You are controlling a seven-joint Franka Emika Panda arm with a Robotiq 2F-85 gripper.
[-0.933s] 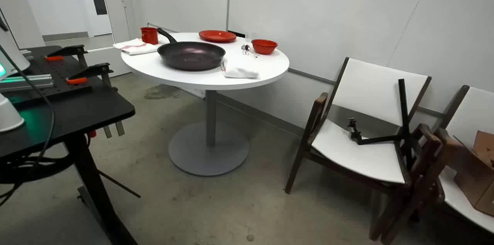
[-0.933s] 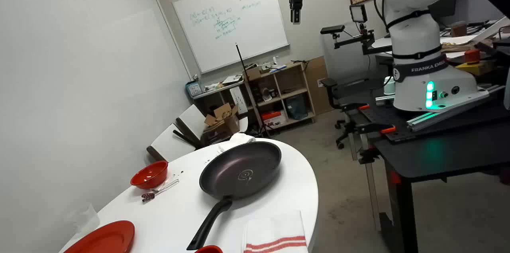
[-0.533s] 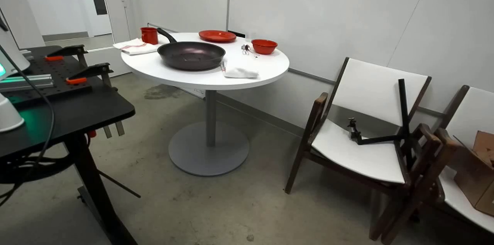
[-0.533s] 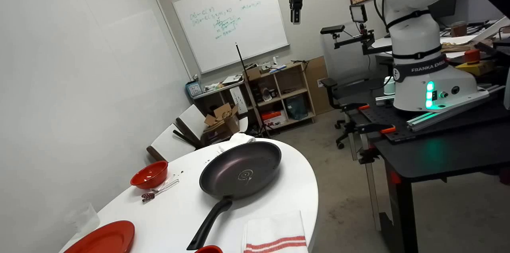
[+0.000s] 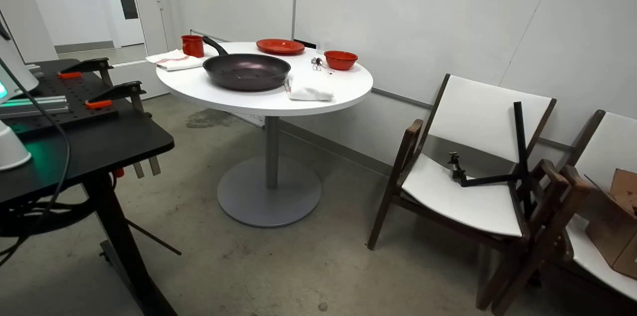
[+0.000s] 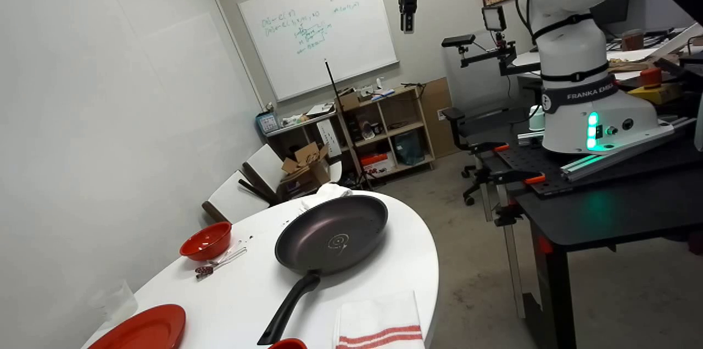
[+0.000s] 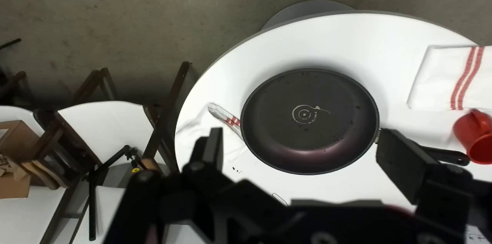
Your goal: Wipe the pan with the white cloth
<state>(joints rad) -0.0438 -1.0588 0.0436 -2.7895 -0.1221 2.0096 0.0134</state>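
One dark pan (image 7: 309,123) rests on the white table (image 7: 365,40); I hold my claw (image 7: 303,150) wide, well apart from it. Just beside the pan lies a crumpled white cloth (image 5: 309,90) (whether they touch, I cannot tell).

All views see the pan (image 7: 309,122) from above.

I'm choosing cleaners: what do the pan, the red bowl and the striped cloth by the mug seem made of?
Pan: probably metal with a dark nonstick coating, judging by its smooth wall's soft reddish sheen.
Red bowl: glossy, shown by bright highlights; glazed ceramic, enamel or plastic, I can't tell.
Striped cloth: matte fabric, perhaps cotton, given its soft folds.
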